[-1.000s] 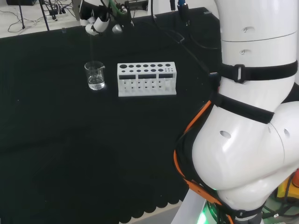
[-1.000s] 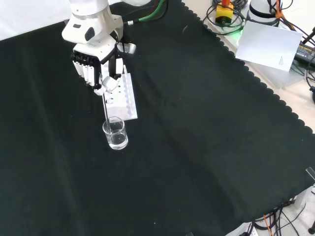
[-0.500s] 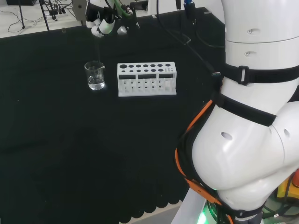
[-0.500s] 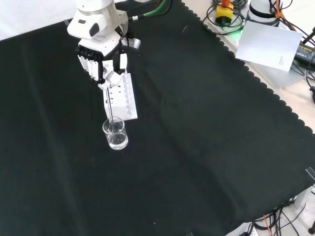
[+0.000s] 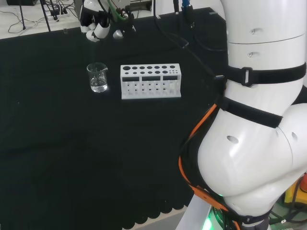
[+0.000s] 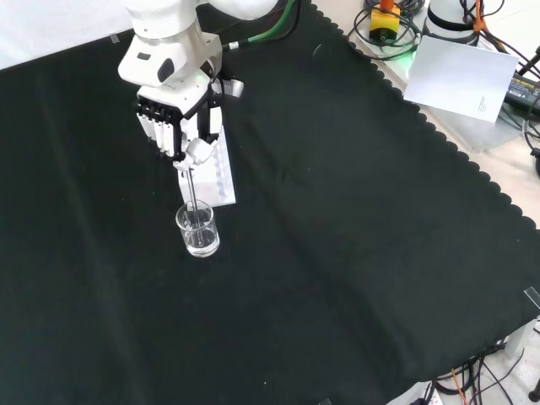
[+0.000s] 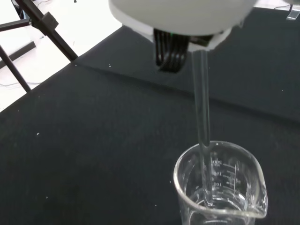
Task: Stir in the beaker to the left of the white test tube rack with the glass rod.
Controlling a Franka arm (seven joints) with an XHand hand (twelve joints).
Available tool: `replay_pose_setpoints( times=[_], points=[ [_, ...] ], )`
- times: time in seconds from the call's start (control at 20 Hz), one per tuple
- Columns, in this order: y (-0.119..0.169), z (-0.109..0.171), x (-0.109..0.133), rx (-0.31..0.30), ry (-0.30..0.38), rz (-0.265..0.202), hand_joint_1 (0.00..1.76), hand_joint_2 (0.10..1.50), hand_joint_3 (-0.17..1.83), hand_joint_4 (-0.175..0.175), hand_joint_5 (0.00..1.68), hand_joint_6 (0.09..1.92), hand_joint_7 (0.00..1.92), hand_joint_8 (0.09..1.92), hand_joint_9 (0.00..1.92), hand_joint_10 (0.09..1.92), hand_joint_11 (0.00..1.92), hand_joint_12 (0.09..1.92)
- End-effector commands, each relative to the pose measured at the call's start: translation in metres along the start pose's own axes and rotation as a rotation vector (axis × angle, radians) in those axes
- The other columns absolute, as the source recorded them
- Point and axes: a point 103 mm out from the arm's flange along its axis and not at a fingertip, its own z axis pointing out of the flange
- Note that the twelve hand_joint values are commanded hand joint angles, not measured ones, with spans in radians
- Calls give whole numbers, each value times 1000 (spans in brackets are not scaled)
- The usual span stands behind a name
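The black and white hand, fingers curled round the thin clear glass rod, holds it near-upright, its tip inside the small clear glass beaker directly below.

There is one clear glass beaker on the black cloth. There is one white test tube rack. There is one glass rod. There is one robot hand. There is one sheet of white paper.
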Motion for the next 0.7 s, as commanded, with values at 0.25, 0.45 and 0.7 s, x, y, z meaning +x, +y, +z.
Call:
replay_pose_setpoints(
  times=[0.25, 0.45, 0.7],
  points=[
    [-14, -7, -25, -5, -7, 38, 1326, 609, 773, -175, 1200, 587, 1316, 915, 1700, 600, 1590, 964],
    [-27, -12, -29, -13, -8, 56, 1326, 609, 773, -175, 1201, 586, 1315, 915, 1700, 599, 1591, 964],
    [-34, -12, -18, 0, -21, 44, 1327, 609, 772, -175, 1202, 584, 1315, 915, 1701, 599, 1591, 963]
  ],
)
